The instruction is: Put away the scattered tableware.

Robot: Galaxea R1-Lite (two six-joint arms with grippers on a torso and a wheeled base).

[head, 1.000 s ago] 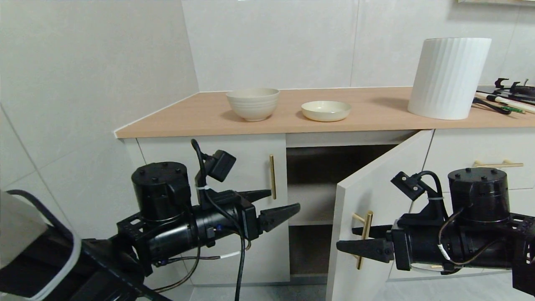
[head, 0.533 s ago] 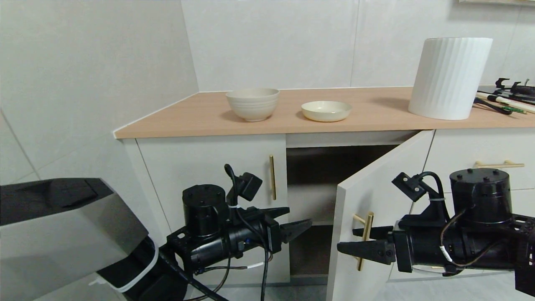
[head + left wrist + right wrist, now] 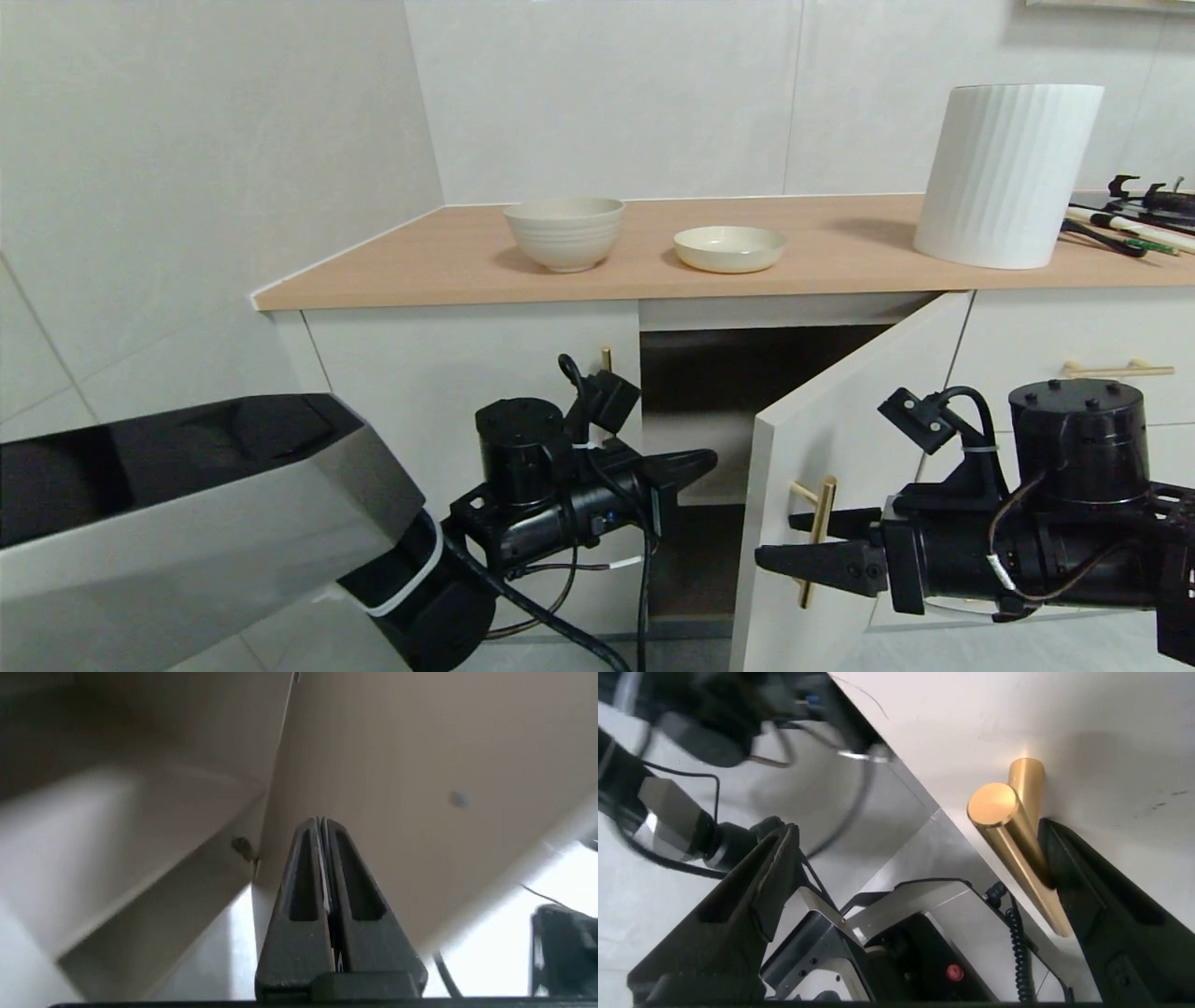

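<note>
Beneath the counter (image 3: 448, 266) bearing the untouched bowl (image 3: 564, 231) and shallow dish (image 3: 729, 247), the left gripper (image 3: 705, 458), closed tight and empty, has advanced to the open cabinet (image 3: 738, 373), while the right gripper (image 3: 775, 537) loosely straddles the door handle (image 3: 820, 523), so stowing hasn't begun.

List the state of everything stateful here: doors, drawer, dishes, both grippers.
right cabinet door: open, swung outward.
left cabinet door: shut.
drawer: shut.
bowl: upright on the countertop.
small dish: upright on the countertop, empty.
white ribbed container: upright on the countertop.
left gripper: shut, empty, at the cabinet opening.
right gripper: open, fingers either side of the gold handle, not clamped.
</note>
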